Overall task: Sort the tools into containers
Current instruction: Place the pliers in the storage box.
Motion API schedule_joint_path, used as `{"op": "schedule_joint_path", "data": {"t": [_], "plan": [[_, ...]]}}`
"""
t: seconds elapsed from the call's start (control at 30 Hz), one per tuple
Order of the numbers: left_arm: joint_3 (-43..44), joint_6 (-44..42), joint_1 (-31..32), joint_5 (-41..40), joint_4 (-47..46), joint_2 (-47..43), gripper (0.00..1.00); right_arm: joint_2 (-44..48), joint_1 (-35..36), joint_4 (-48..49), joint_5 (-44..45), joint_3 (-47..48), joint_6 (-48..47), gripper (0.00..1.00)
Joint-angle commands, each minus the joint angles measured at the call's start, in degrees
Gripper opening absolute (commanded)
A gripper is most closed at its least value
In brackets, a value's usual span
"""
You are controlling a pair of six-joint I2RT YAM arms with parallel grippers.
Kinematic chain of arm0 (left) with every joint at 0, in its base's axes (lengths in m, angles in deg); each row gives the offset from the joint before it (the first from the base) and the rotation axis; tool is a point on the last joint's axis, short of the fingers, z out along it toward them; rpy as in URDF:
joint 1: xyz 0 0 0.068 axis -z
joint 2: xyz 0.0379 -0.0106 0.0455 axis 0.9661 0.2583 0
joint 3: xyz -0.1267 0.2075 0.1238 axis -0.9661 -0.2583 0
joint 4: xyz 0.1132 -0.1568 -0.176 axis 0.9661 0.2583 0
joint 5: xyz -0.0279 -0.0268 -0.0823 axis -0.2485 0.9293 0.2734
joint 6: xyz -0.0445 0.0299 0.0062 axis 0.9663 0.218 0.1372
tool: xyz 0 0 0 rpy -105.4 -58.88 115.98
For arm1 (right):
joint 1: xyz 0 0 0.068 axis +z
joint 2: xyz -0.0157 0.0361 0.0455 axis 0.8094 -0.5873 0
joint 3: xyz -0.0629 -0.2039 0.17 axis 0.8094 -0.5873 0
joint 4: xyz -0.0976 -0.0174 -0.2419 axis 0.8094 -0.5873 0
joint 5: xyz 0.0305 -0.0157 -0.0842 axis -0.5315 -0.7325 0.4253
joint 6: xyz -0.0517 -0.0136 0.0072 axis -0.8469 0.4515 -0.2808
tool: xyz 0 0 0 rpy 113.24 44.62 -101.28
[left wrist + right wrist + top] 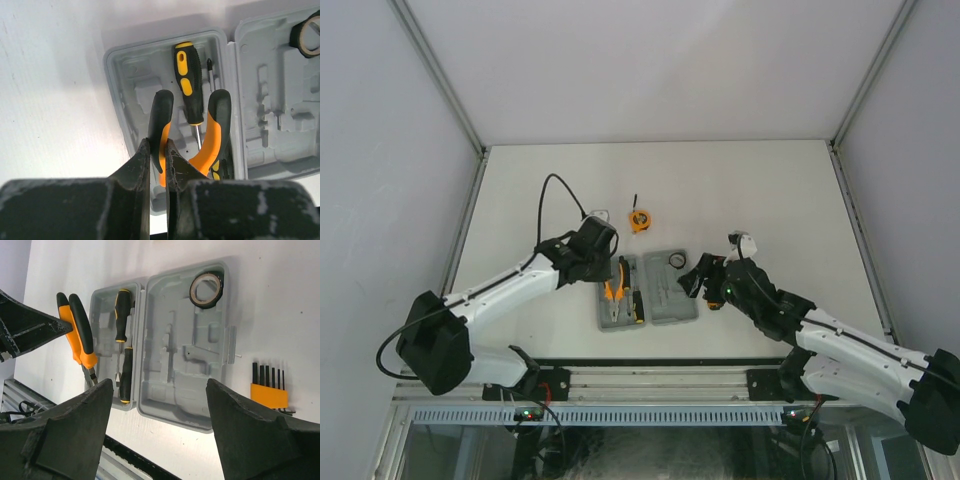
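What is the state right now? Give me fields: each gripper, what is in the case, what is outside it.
left gripper: shut on one handle of the pliers, over the left half of the case
right gripper: open, holding nothing, above the case
in case, left half: two screwdrivers
in case, right half: dark ring, in a corner
on table outside case: hex key set beside it; tape measure beyond it

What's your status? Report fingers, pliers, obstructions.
Left gripper: fingers shut on one pliers handle. Right gripper: fingers open above the tool case. Pliers held over its left half. Two screwdrivers lie in that half.
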Motion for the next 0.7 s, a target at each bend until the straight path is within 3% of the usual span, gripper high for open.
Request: {"op": "schedule_joint_path", "data": {"t": [0.0, 0.67], "plan": [[1.50, 1.44, -1.23, -0.54, -1.28, 1.71, 0.00, -0.56, -0.28, 0.52, -1.13, 0.07, 1.65, 0.75], [6.11, -0.78, -5.37, 0.91, -2.38, 9.88, 0.00, -1.59, -0.66, 0.13, -1.68, 0.09, 1.76, 0.73]]}}
